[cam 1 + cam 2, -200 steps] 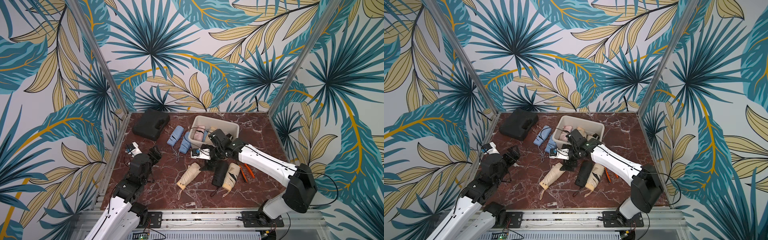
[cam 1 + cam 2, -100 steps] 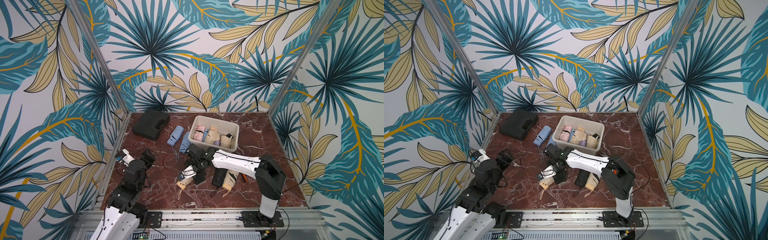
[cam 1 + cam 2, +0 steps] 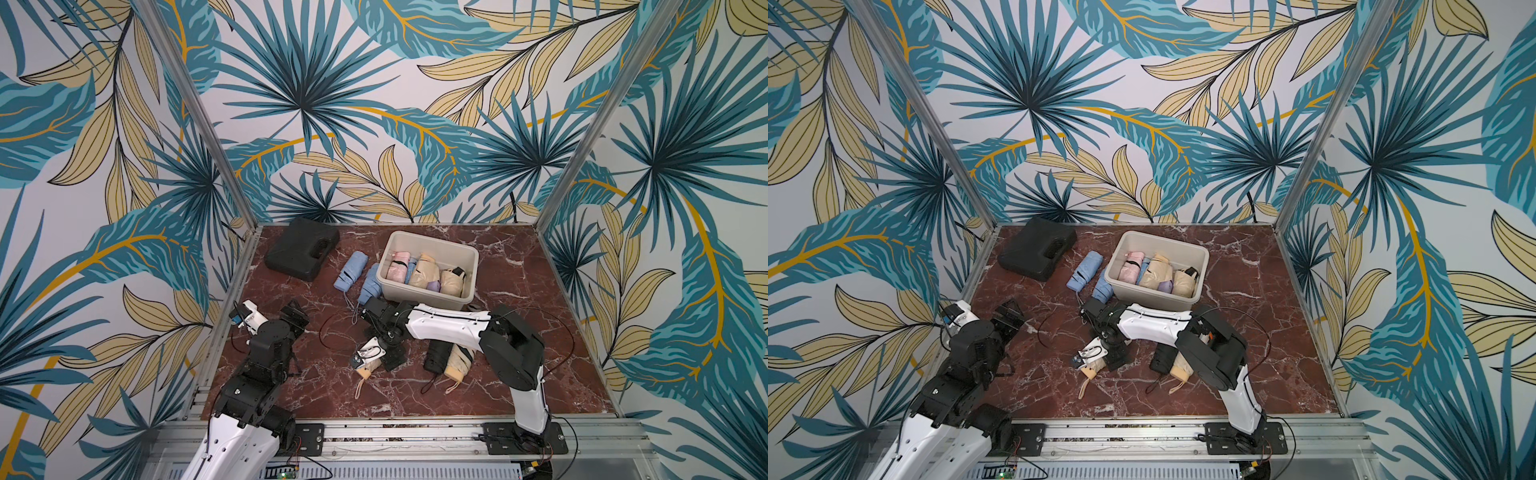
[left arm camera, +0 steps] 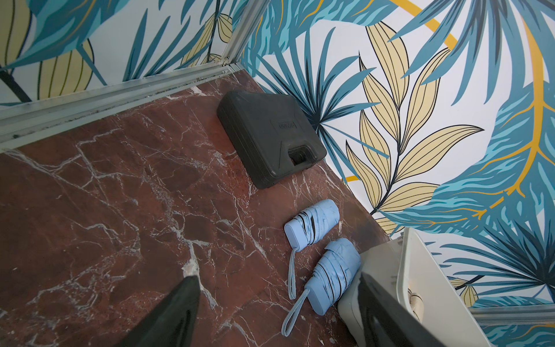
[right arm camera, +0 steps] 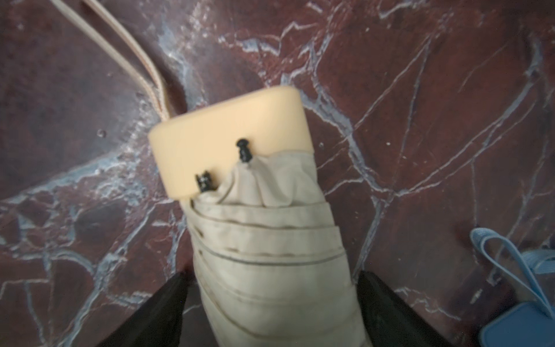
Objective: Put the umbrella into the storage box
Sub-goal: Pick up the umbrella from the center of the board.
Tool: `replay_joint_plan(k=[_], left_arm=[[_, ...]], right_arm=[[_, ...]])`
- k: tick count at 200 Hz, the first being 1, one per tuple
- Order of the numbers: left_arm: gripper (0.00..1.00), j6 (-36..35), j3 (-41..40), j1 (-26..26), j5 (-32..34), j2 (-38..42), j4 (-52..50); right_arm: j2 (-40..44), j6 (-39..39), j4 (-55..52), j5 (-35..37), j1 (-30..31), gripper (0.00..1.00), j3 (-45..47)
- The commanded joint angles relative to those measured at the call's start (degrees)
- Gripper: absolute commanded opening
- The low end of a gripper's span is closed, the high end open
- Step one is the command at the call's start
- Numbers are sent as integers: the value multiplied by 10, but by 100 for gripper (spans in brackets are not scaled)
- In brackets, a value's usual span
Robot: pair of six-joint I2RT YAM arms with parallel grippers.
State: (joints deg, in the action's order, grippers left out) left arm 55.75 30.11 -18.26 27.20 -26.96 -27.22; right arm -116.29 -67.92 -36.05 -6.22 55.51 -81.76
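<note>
Astride the beige umbrella point(image 5: 270, 234), the right pincer point(image 5: 271, 275), released, should centre and clench mid-body before lifting it to the storage box point(image 3: 424, 297).

The worktop point(image 3: 415, 399) looks like polished red-brown marble with pale veins, smooth and faintly glossy. The storage box point(image 3: 424, 293) is smooth off-white plastic. The black case point(image 4: 267, 135) is matt moulded plastic, ribbed along its edge. The beige umbrella point(image 5: 270, 255) is creased cloth with a smooth matt plastic handle point(image 5: 228, 132); the blue umbrellas point(image 4: 315, 222) are similar cloth. The frame rail point(image 4: 90, 102) is dull metal.
</note>
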Motion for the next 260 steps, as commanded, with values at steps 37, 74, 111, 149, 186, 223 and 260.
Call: replay_joint_plan(k=[37, 74, 111, 149, 186, 223, 260], left_arm=[[76, -1, -6, 5, -15, -4, 25], [73, -8, -4, 5, -26, -8, 38], [72, -6, -5, 5, -43, -22, 49], [72, -3, -4, 5, -36, -27, 52], [71, -11, -1, 5, -31, -38, 63], [72, -32, 4, 4, -48, -74, 92], [72, -64, 16, 5, -67, -119, 133]], right_arm=[[-43, 17, -47, -8, 4, 67, -26], [-18, 24, -50, -15, 3, 45, -20], [48, 32, -48, -57, 1, 39, 0], [137, 106, -17, -108, -10, 28, 38], [246, 221, 69, -119, -37, 14, 112], [367, 407, 229, -110, -91, 7, 194], [417, 625, 356, -14, -152, 0, 224]])
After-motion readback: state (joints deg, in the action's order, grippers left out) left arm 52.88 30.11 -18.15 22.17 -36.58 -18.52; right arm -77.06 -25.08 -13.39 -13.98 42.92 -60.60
